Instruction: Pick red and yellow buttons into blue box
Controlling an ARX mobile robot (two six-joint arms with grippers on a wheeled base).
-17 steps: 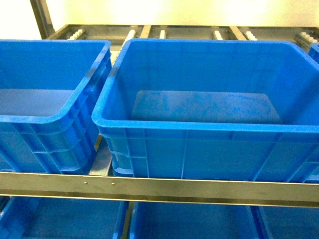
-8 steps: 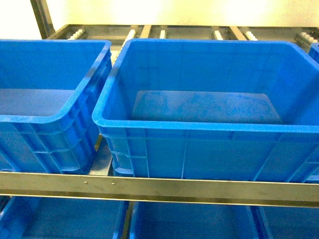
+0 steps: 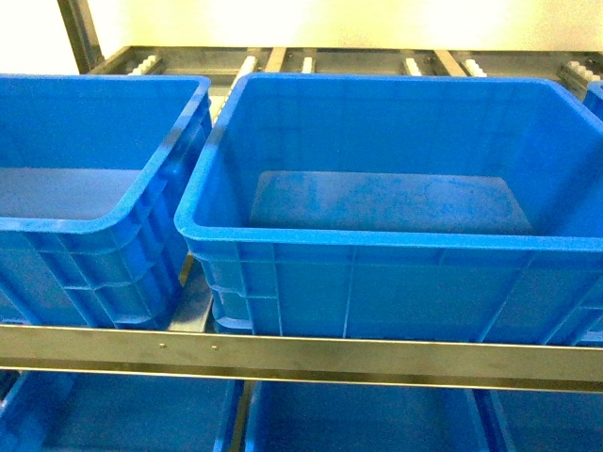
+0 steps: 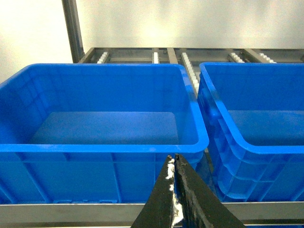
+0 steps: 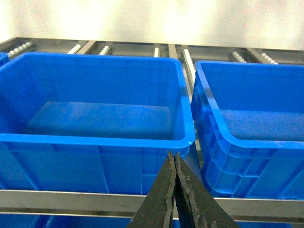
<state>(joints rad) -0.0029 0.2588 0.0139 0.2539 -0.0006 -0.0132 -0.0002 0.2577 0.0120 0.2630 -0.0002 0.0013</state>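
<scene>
A large blue box (image 3: 377, 273) with a rolled rim and ribbed walls is seen at the centre of the head view, set on a roller shelf (image 3: 311, 62) behind a steel rail (image 3: 301, 356). A second blue crate (image 3: 85, 254) stands just beside it on the left. The left tool (image 4: 174, 167) is pressed shut, nothing gripped, white residue noted between the fingers. The right tool (image 5: 174, 164) is likewise closed and empty. Red and yellow buttons cannot be found in any view. Lower crates (image 3: 358, 419) are cut off by the frame.
</scene>
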